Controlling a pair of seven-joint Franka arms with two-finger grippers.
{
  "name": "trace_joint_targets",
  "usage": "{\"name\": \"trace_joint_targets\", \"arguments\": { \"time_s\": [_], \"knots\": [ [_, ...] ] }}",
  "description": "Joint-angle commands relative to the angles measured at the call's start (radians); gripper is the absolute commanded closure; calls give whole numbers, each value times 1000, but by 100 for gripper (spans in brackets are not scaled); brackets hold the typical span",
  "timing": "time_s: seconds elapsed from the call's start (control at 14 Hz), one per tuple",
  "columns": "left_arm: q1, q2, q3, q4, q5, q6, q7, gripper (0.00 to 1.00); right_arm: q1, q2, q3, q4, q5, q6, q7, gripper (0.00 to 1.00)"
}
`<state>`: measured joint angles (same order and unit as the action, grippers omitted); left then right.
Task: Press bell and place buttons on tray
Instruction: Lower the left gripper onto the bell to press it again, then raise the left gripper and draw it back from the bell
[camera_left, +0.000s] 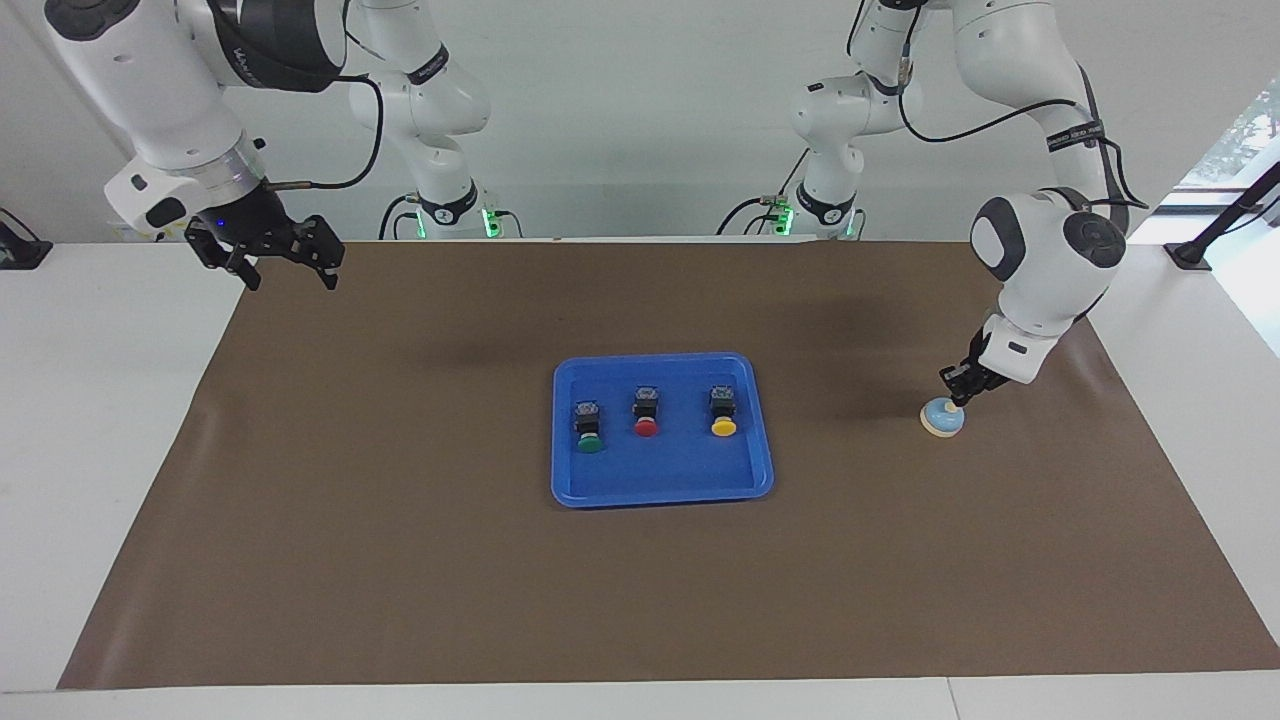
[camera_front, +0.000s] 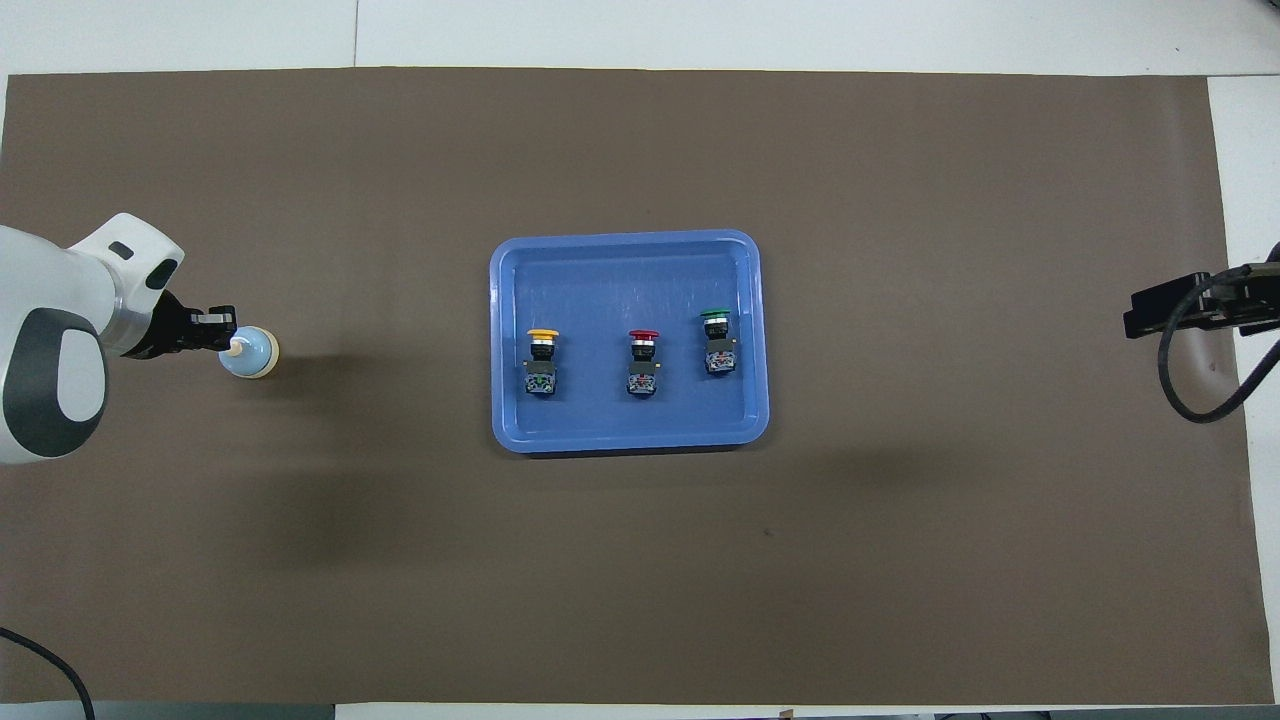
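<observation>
Bell (camera_left: 942, 419) on tabletop (camera_left: 900, 580) toward left arm's end, rigid, light; press knob from above. Left end effector (camera_left: 953, 394) closed, tips on bell. Buttons (camera_left: 646, 412) in tray (camera_left: 600, 490). Right end effector (camera_left: 288, 268) open, waiting.

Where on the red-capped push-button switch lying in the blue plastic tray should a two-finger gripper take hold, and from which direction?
Probably grip the black blocky body of the red-capped push-button switch, coming straight down from above. It lies on its side in the shallow blue plastic tray, cap pointing away from the robots, so the body's flat sides face its neighbours, the yellow-capped switch and the green-capped switch. The fingers would fit the gaps; the round cap would likely slip.
</observation>
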<state>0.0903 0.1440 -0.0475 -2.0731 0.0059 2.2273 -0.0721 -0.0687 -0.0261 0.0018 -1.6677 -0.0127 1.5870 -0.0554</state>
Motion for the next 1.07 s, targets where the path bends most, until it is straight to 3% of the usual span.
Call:
{"name": "trace_joint_targets", "arguments": {
  "time_s": [0.0, 0.79, 1.0],
  "knots": [
    [17, 3, -3, -9, -9, 26, 9, 100, -2, -12, 3, -7, -4, -8, 12, 0],
    [6, 26, -3, -76, -9, 104, 6, 100, -2, -12, 3, -7, -4, -8, 12, 0],
    [2, 57, -3, 28, -9, 2, 6, 100, -2, -12, 3, -9, -4, -8, 12, 0]
  ]
}}
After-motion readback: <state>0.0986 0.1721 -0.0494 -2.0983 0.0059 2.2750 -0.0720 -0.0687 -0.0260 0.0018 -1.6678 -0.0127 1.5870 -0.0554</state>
